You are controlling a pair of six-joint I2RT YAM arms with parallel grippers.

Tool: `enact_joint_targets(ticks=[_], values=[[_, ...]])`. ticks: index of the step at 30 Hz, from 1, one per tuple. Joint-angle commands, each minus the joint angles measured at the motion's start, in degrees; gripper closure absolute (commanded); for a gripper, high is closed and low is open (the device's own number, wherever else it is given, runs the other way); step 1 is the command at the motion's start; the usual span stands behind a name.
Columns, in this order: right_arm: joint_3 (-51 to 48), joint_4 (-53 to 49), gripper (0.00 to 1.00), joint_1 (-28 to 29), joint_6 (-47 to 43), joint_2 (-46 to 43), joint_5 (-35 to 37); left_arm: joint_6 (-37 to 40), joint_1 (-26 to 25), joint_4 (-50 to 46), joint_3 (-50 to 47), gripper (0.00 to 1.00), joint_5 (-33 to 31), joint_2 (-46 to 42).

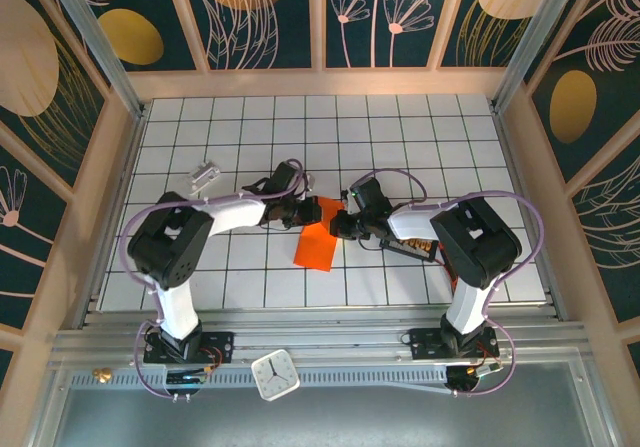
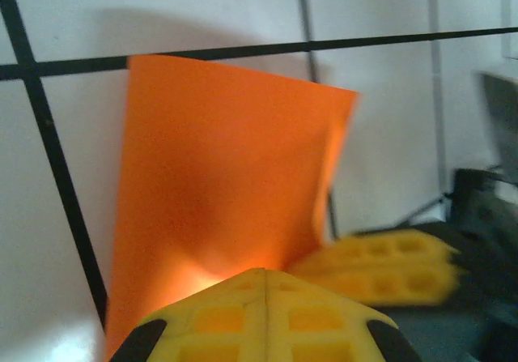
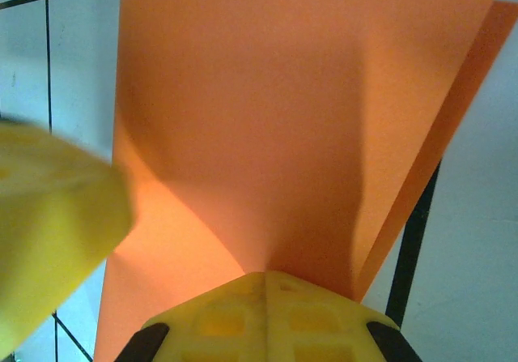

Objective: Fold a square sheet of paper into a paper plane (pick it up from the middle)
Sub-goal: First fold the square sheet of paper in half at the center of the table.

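Small silvery-white metal block [image 1: 205, 175] sits well off to the left of the left gripper [image 1: 310, 212], apart from it. I read the left gripper as clamped: its yellow fingers [image 2: 218, 317] meet on an edge of the thin, bright orange sheet of paper [image 1: 315, 245]. The sheet fans out ahead of the fingertips, bent into two layers, between both grippers. The right gripper [image 1: 340, 224], just beside the left, is likewise pinched on the sheet's opposite side, yellow fingers [image 3: 312, 317] together. I cannot tell whether the sheet's free edge touches the white gridded table [image 1: 421, 273].

Bright orange square sheet of paper [image 1: 316, 247], black-gridded white table [image 1: 400, 127]
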Motion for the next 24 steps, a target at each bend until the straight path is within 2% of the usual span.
enact_joint_targets(ticks=[1, 7, 15, 20, 24], values=[[-2.2, -10.8, 1.0, -0.8, -1.7, 3.3, 7.1, 2.2, 1.4, -1.9, 2.4, 0.95, -0.9, 3.6], [-3.2, -10.3, 1.0, -0.8, -1.5, 3.2, 7.0, 3.0, 4.8, -1.1, 0.8, 0.95, -1.1, 3.7], [-3.4, -10.1, 1.0, -0.9, -1.4, 3.3, 7.0, 0.5, 4.9, 2.3, 3.3, 0.91, 5.8, -0.4], [-3.2, -10.2, 1.0, -0.9, -1.4, 3.3, 7.0, 1.8, 4.9, 0.4, 6.4, 0.91, 5.7, 3.7], [-3.2, -10.3, 1.0, -0.9, -1.5, 3.4, 7.1, 3.4, 4.9, -1.8, 8.8, 0.92, 3.1, 7.4]])
